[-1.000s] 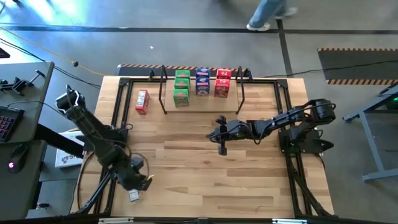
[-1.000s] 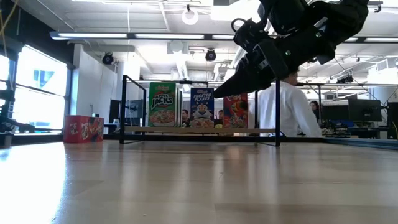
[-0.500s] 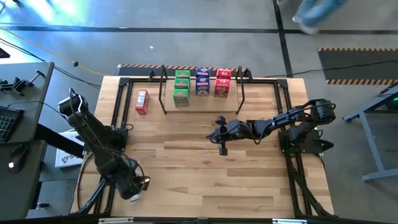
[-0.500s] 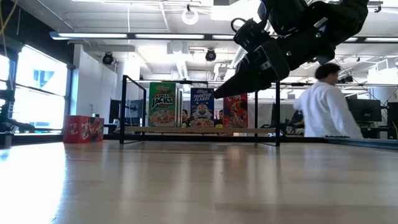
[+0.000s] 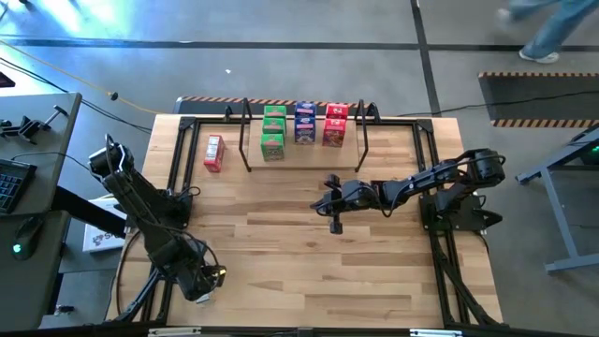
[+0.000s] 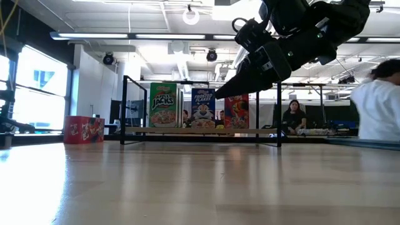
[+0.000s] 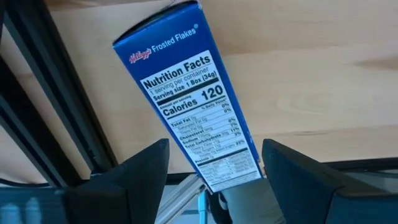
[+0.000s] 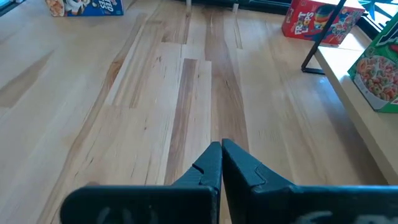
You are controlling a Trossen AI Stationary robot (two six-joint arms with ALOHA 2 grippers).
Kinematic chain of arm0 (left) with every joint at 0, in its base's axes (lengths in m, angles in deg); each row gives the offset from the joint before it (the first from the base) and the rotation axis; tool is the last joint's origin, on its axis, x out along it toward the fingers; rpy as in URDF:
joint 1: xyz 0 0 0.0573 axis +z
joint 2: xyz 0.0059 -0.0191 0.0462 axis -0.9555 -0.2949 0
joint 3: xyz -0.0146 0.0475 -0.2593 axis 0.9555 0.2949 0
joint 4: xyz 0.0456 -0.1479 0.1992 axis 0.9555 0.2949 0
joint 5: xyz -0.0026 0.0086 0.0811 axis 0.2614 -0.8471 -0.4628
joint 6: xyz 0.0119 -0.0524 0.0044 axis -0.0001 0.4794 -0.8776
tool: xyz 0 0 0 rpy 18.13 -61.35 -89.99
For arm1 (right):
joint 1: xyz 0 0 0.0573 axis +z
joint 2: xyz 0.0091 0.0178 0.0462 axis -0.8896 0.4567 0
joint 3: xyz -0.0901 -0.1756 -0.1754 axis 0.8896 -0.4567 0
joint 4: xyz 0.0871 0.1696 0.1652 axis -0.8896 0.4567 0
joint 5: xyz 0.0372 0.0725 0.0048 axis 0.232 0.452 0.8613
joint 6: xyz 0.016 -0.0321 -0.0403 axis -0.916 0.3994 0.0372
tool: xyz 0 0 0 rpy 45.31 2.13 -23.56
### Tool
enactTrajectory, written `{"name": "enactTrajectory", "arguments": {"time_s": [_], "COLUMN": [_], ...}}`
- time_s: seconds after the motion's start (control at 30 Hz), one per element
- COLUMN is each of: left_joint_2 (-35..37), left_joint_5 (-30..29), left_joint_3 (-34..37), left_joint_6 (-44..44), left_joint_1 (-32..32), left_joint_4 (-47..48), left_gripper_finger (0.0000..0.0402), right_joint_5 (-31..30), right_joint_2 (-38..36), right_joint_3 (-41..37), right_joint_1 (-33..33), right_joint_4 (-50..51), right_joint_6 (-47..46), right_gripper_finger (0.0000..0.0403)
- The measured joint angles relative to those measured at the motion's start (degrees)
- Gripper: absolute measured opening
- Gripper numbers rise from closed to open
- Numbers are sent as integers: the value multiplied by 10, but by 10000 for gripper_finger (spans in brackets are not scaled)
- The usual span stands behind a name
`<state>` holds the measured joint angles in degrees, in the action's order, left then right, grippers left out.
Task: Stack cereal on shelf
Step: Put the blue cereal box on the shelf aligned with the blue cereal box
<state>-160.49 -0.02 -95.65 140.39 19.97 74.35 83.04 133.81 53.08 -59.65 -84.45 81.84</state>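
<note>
At the table's near left corner, the left gripper [image 7: 211,168] stands with fingers spread wide over a blue cereal box [image 7: 193,93] lying flat, nutrition panel up, its long axis running away from the fingers toward the table's middle. Judged light, stiff but crushable, and slick-faced, it should be taken across the broad faces near mid-length. Farther in, the right gripper [image 5: 335,223] hovers pressed together over mid-table. Beyond stands the shelf [image 5: 348,157] bearing upright boxes; a red box [image 5: 214,152] lies just beside its left end.
</note>
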Motion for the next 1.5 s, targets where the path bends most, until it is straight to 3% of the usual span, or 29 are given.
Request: {"name": "enactTrajectory", "arguments": {"time_s": [0.6,0.8,1.0,1.13,1.5], "left_joint_2": [-39,-39,-39,-39,-37], "left_joint_5": [-11,-63,-120,-158,-226], "left_joint_3": [1,1,1,1,1], "left_joint_6": [-11,-35,-132,-172,-259], "left_joint_1": [-8,-8,-10,-12,-12], "left_joint_4": [-5,-1,-1,-2,-7], "left_gripper_finger": [250,247,228,213,195], "right_joint_5": [0,0,25,54,99], "right_joint_2": [0,0,0,0,0], "right_joint_3": [0,0,0,0,0], "right_joint_1": [0,0,0,0,31], "right_joint_4": [4,6,-11,-18,-80], "right_joint_6": [0,0,-6,-24,-44], "right_gripper_finger": [0,0,4,36,206]}}
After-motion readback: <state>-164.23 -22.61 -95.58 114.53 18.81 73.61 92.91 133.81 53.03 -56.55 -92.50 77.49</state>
